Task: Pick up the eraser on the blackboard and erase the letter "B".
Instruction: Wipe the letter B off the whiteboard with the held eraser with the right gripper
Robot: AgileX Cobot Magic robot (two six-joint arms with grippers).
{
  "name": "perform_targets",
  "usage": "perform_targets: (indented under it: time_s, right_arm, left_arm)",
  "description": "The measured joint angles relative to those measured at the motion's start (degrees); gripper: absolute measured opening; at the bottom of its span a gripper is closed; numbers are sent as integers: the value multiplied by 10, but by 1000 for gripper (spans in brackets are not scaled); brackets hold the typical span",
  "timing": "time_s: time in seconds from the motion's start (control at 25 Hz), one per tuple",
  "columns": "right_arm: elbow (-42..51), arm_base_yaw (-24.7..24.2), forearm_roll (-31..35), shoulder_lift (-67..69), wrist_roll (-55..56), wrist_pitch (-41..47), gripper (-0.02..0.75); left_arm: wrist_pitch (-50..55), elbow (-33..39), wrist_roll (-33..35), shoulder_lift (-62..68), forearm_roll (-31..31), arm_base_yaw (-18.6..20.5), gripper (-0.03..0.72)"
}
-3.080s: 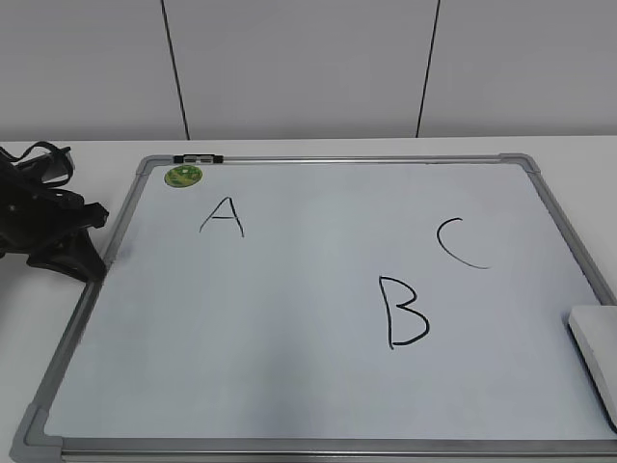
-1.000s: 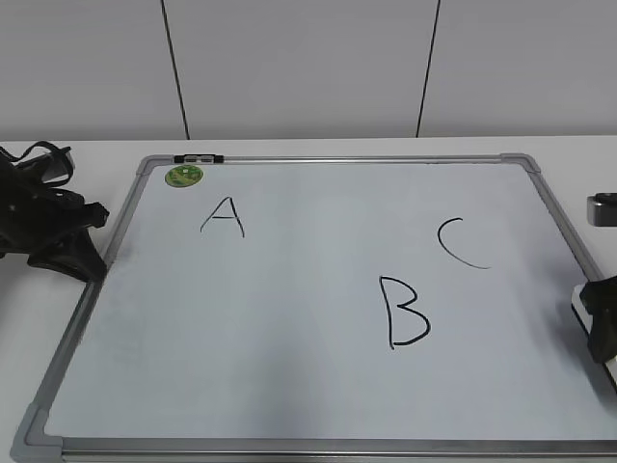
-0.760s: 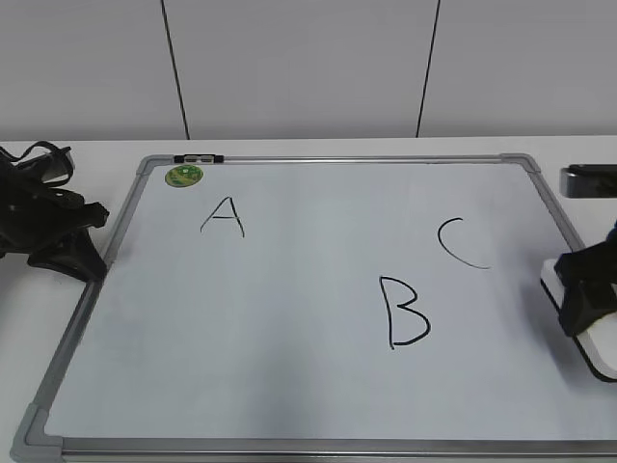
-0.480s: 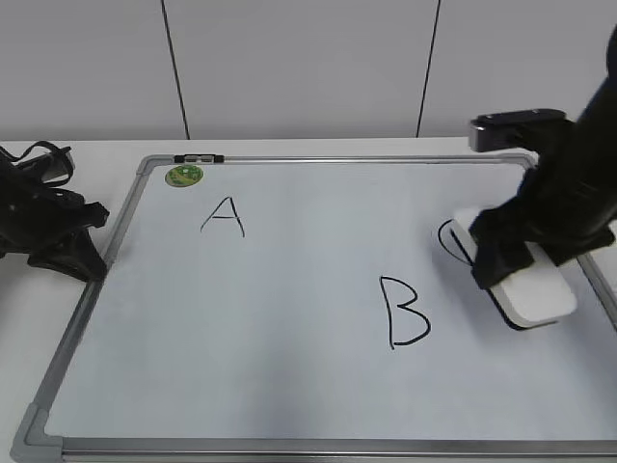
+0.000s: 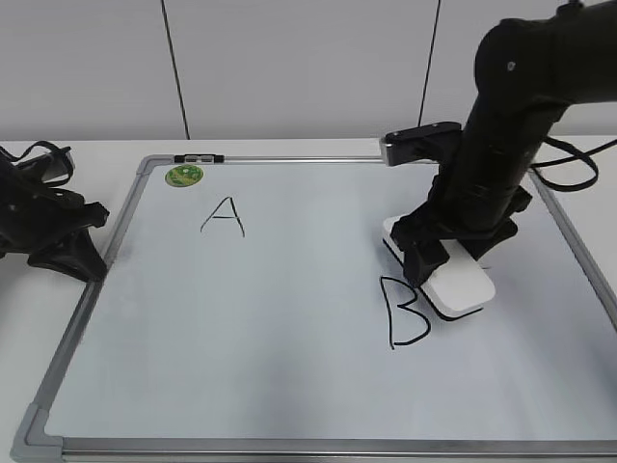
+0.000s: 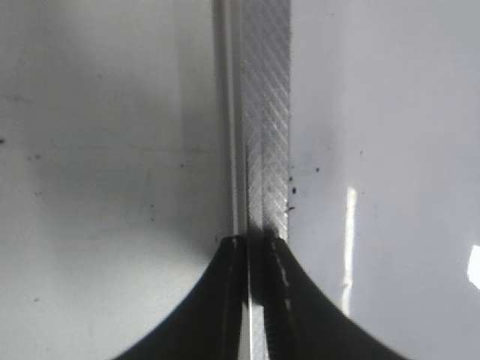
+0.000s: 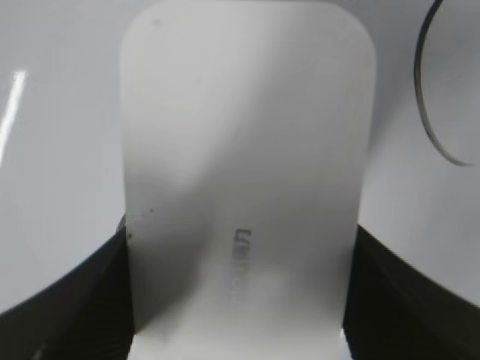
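Note:
The blackboard (image 5: 241, 386) lies flat on the table. The letter "B" (image 5: 397, 318) is at its centre right. My right gripper (image 5: 439, 253) is shut on the white eraser (image 5: 463, 286) and holds it at the upper right of the "B", its near edge at the letter's upper lobe. In the right wrist view the eraser (image 7: 247, 135) fills the middle between the two fingers of the right gripper (image 7: 240, 247), with a curved black stroke (image 7: 429, 120) beside it. My left gripper (image 5: 82, 256) is shut on the board's left frame (image 6: 266, 112); it shows in the left wrist view (image 6: 259, 244).
The letter "A" (image 5: 223, 216) and a round green sticker (image 5: 183, 176) are at the board's upper left. A small black-and-white clip (image 5: 198, 157) sits on the top frame. The right arm hides most of the "C". A white wall stands behind the table.
My right arm came in from the right edge, took hold of the eraser there and carried it left across the "C" to the "B". The left arm has not moved.

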Motion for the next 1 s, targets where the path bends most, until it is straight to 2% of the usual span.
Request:
perform_targets:
  time_s: [0.32,1.0]
  right_arm:
    - [-79,0,-26,101,-23,24,534]
    - [-89,0,-40,130,-104,29,534]
  left_arm:
    - [0,0,0,0,-1,0,32]
    - [0,0,0,0,-1,0,32]
